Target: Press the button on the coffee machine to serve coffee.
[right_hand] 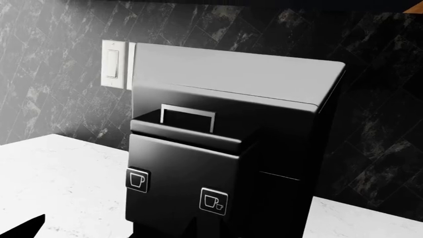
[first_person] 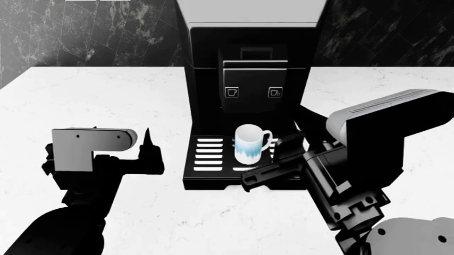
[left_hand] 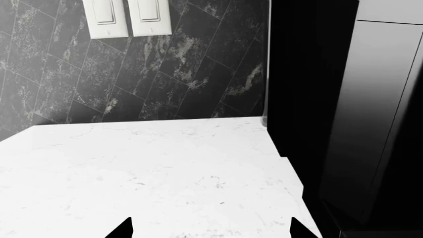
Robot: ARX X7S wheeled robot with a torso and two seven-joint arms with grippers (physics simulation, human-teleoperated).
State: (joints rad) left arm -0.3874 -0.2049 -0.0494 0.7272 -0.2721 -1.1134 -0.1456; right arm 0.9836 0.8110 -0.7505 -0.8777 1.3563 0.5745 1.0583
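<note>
Left pincer (first_person: 145,151) open, fingertips up; right pincer (first_person: 273,164) extended forward — seemingly open.

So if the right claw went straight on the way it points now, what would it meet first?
Most likely the front of the coffee machine, near its two cup-icon buttons. The right wrist view faces that panel squarely. In the head view the right claw sits beside the mug, so depth is uncertain.
</note>
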